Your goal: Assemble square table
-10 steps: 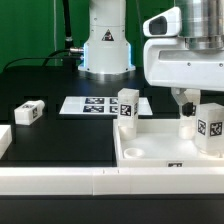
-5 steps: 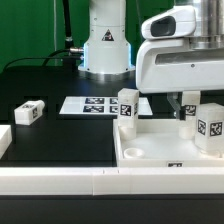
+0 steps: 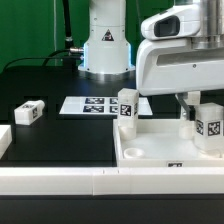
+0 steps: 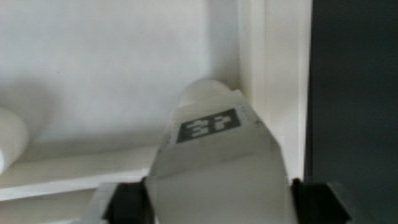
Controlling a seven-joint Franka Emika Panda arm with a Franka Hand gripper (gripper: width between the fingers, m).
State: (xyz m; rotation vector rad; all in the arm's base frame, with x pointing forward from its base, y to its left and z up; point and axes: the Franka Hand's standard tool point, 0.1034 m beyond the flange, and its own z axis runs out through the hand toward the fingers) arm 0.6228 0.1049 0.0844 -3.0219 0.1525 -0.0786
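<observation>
**Op:** Where does the leg lie from my claw (image 3: 190, 114)?

**Obs:** Straight below it. The upright leg (image 3: 207, 125) stands on the square table top (image 3: 150, 150), at the side toward the exterior view's right. The wrist view puts it close in a corner of the raised rim. Its long axis is vertical, in line with your wrist, tag face showing.

**Op:** Jaws?

**Obs:** One of the fingers (image 4: 125, 203) sits on each flank of the leg, just beside it. I cannot tell whether they press or only straddle it. Treat it as unsecured.

**Op:** What does the next move turn on?

**Obs:** My judgement: that shared vertical line. The leg is centred between your fingers, so you need no sideways correction. Any lift or twist should run along the leg's own axis; tilted, it may bind against the rim.

**Op:** Other parts?

**Obs:** A second leg (image 3: 127, 108) stands at the top's back corner, toward the exterior view's left. A third leg (image 3: 28, 112) lies on the worktop (image 3: 60, 140), well apart, left of the marker board (image 3: 92, 104) in the exterior view.
</observation>
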